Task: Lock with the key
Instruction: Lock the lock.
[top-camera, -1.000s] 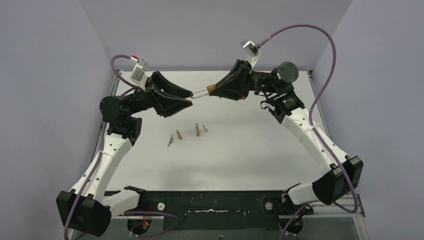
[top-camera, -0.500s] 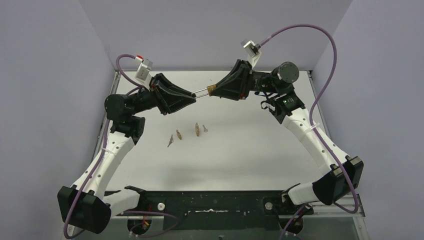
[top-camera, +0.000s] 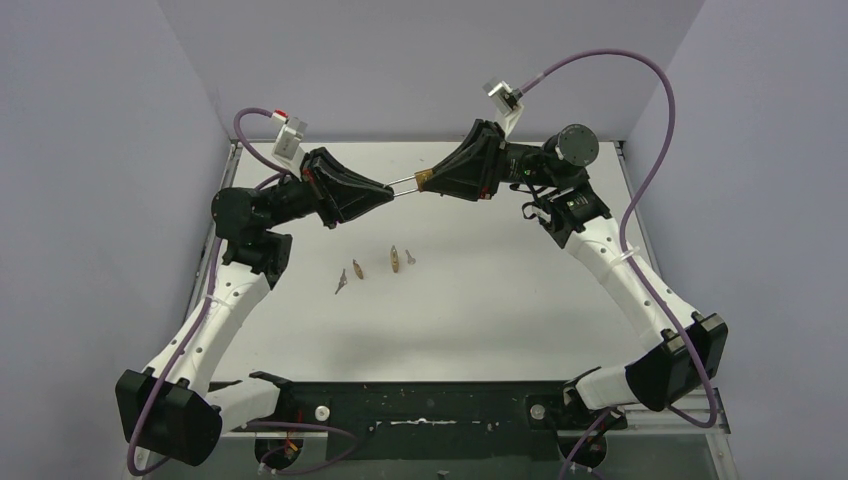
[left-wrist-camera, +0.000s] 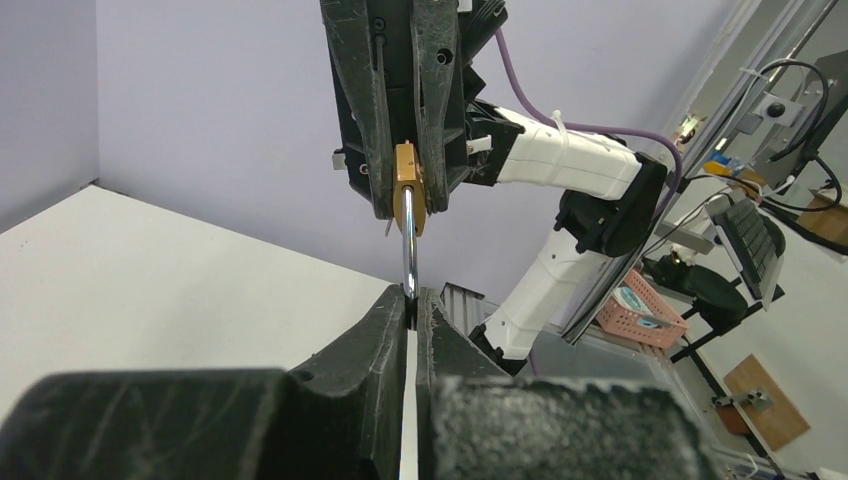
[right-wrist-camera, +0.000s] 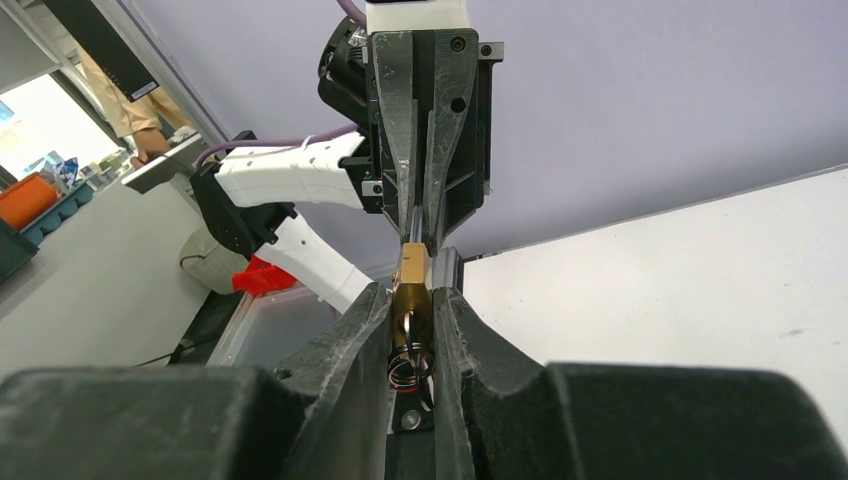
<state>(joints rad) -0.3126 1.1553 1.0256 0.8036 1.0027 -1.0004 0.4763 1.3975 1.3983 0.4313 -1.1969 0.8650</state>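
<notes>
A brass padlock (top-camera: 423, 180) hangs in mid-air over the back of the table, held between both arms. My right gripper (right-wrist-camera: 411, 295) is shut on its body (right-wrist-camera: 410, 280). A key with a wire ring (right-wrist-camera: 410, 362) sticks out of the lock's underside between the fingers. My left gripper (left-wrist-camera: 412, 295) is shut on the tip of the silver shackle (left-wrist-camera: 409, 245), which extends out from the brass body (left-wrist-camera: 406, 180). In the top view the two grippers meet tip to tip, left gripper (top-camera: 387, 192) against right gripper (top-camera: 430, 181).
Several small brass and silver key-like pieces (top-camera: 357, 268) (top-camera: 395, 259) lie loose on the white table (top-camera: 480, 300), below the grippers. Purple walls close in the back and sides. The black base rail (top-camera: 420, 405) runs along the near edge.
My left gripper has closed from open onto the shackle tip and its arm has shifted slightly to the right. The right arm and padlock have held still.
</notes>
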